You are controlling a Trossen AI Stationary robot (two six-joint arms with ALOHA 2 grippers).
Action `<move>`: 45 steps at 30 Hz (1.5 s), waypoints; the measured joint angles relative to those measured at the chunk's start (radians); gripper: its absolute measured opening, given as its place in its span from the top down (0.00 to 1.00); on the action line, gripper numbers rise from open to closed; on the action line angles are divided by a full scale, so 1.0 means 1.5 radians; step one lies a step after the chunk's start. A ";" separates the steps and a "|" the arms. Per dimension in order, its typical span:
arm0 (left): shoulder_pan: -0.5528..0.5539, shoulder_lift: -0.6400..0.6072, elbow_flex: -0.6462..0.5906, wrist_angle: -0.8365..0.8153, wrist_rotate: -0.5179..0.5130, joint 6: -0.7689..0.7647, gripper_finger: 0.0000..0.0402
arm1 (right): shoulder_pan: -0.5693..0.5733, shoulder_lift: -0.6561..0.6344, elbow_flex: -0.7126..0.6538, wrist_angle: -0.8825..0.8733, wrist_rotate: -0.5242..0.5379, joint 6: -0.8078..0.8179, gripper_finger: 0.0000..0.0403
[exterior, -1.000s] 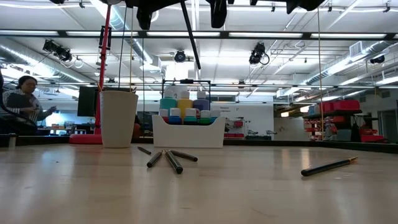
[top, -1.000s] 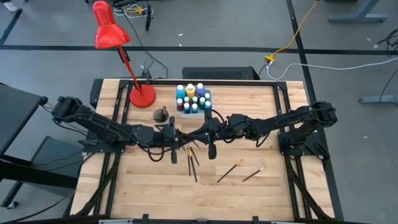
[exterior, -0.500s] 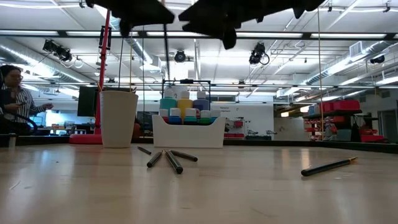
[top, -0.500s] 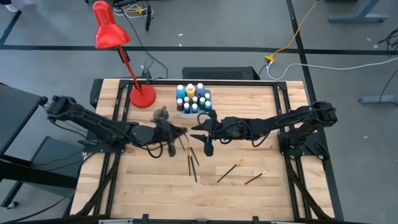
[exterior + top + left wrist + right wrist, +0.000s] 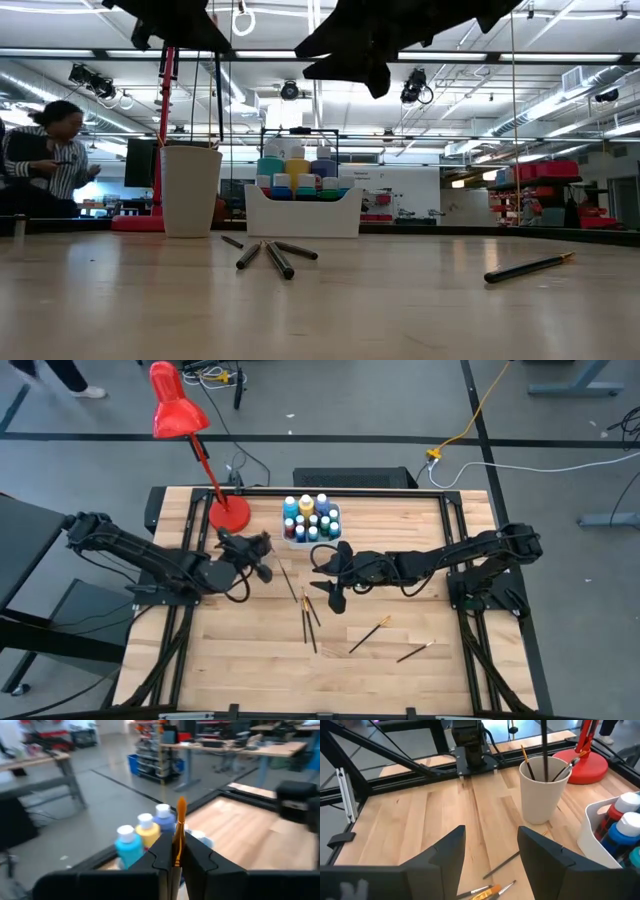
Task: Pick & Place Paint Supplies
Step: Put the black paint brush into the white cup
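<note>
Our left gripper clamps a paintbrush upright for dropping into the cup; our right gripper, fingers apart, hovers over the worktop.

a red desk lamp stands with its round base at the far edge of the wooden counter. a white cup sits near that base, and a white caddy stands beside the cup. a yellow cable and a white cable run over the grey floor beyond the counter. in the room behind, a person in a striped top walks past.
</note>
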 joint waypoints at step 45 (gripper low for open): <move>0.056 0.000 0.000 0.161 0.199 0.023 0.58 | 0.000 0.000 0.000 0.017 0.001 0.001 0.53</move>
